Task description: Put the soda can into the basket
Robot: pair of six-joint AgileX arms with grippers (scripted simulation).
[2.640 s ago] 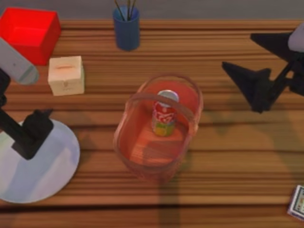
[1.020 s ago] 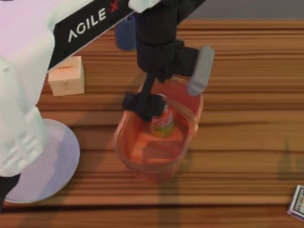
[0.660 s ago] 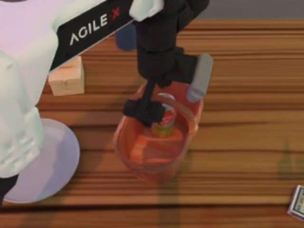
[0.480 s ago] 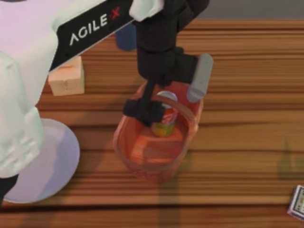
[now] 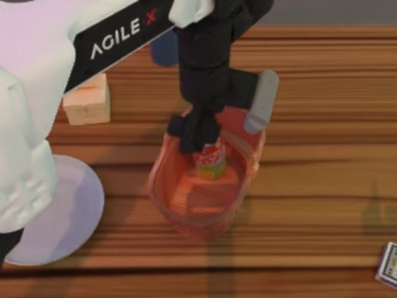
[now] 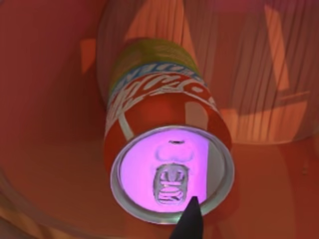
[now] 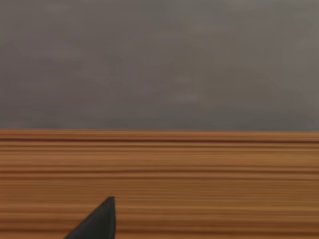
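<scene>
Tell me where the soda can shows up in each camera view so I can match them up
Top view: the soda can stands inside the basket, just under the left gripper.
Left wrist view: the can fills the middle, silver top toward the camera.
Right wrist view: not in it; only wooden table and a dark fingertip.
Shared landmark: the basket's salmon-pink wall around the can.
</scene>
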